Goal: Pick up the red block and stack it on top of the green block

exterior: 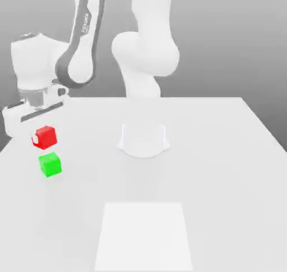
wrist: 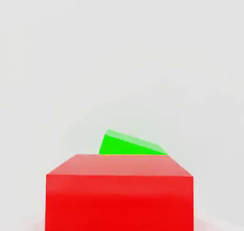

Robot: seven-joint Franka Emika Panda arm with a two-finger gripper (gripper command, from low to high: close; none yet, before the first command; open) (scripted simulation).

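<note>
Grey, featureless backdrop rises behind a pale white bench [exterior: 224,170] that carries the whole scene. Taking the green block [exterior: 50,164] as the landmark: it sits on the bench near the edge on the exterior view's left, resting flat with a faint shadow beneath it.

Just above the green block, and a touch toward the exterior view's left, hangs the red block [exterior: 45,137]. It is lifted clear of the bench and does not touch the green block; a thin gap separates them. The claw [exterior: 40,137] is clamped tight on the red block, with one pale fingertip [exterior: 35,143] curling around the cube's side that faces the exterior view's left. The white hand body stands directly above the red block, and the grey-and-white arm [exterior: 81,46] sweeps up from it and away from the green block toward the top of the picture.

From the hand view, the red block [wrist: 119,196] looms large and close, and a wedge of the green block [wrist: 131,144] peeks out beyond its far top edge, with bare bench [wrist: 119,58] behind it.

Well apart from the green block, toward the exterior view's right, the arm's round white base [exterior: 143,139] stands on the bench. Nearer the viewer than that base, and still far from the green block, lies a flat white square patch [exterior: 143,237] on the bench surface.
</note>
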